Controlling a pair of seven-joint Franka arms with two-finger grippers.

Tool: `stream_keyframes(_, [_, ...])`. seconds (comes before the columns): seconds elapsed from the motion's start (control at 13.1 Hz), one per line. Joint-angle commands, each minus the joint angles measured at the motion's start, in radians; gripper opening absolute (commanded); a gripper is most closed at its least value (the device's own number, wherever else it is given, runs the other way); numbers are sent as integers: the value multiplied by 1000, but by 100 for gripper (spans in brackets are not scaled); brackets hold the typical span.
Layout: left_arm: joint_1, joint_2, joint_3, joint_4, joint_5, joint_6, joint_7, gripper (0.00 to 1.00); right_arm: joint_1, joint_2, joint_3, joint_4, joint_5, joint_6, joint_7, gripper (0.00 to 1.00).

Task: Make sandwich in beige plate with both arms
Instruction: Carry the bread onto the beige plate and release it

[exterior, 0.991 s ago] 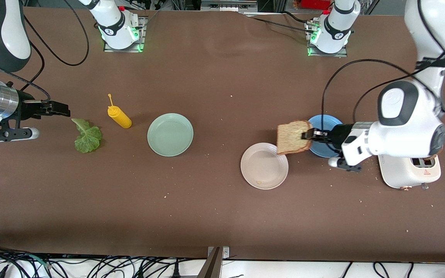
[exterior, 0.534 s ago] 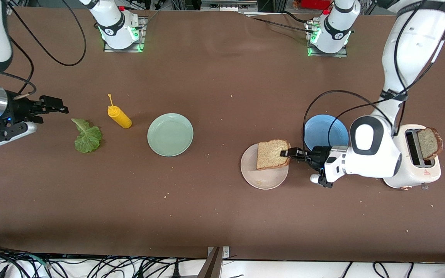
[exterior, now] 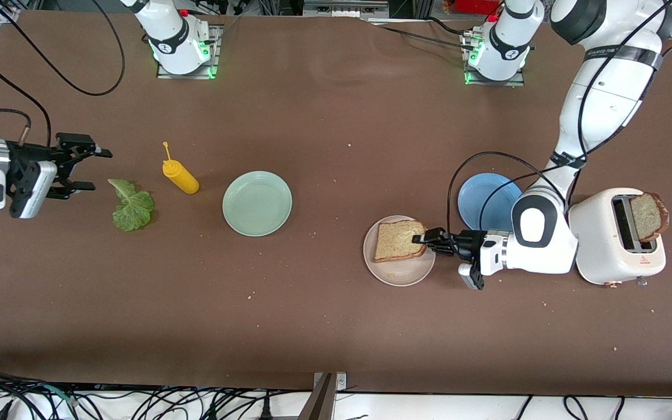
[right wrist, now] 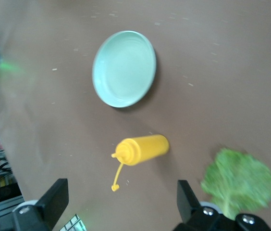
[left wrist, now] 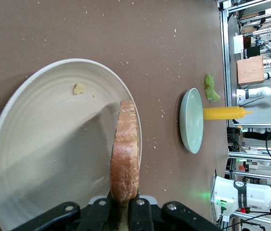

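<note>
1. Since a second ago, the bread slice [exterior: 399, 241] has been carried from above the blue plate [exterior: 476, 201] down to above the beige plate [exterior: 397, 274], and the right arm has been swung toward the lettuce [exterior: 132, 206].
2. The table [exterior: 336, 326] is seen strewn with crumbs, with the arms' bases along its edge farthest from the front camera.
3. The toaster [exterior: 610, 245] is shown at the left arm's end of the table, a second slice [exterior: 648, 217] standing in its slot.
4. The beige plate is found beside the blue plate and nearer to the camera; the green plate [exterior: 256, 203] lies toward the right arm's end.
5. The bread slice is pinched at its edge by the left gripper [exterior: 423, 238], jaws clenched; it appears to be held above the plate, not yet laid down.
6. The right gripper [exterior: 82, 169] is held with jaws spread wide and empty, just beside the lettuce.
7. The mustard bottle [exterior: 180, 177] lies between lettuce and green plate.
8. Progress is judged early: the first slice is nearly placed; lettuce and top slice are left.
</note>
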Motion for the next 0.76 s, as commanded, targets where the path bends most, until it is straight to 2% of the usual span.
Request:
stream_keyframes(0.0, [-4, 9, 3, -10, -24, 7, 41, 0, -4, -15, -23, -74, 69, 8, -176, 100])
stream_keyframes(0.23, [-4, 5, 0, -70, -26, 5, 73, 0, -5, 3, -57, -124, 123, 6, -401, 100])
stream_keyframes(0.46, [-1, -35, -16, -160, -26, 5, 76, 0, -10, 81, -95, -156, 238, -11, -654, 99])
stream_keyframes(0.69, [-1, -43, -39, -180, -26, 8, 84, 0, -30, 132, -98, -185, 293, -12, -796, 100])
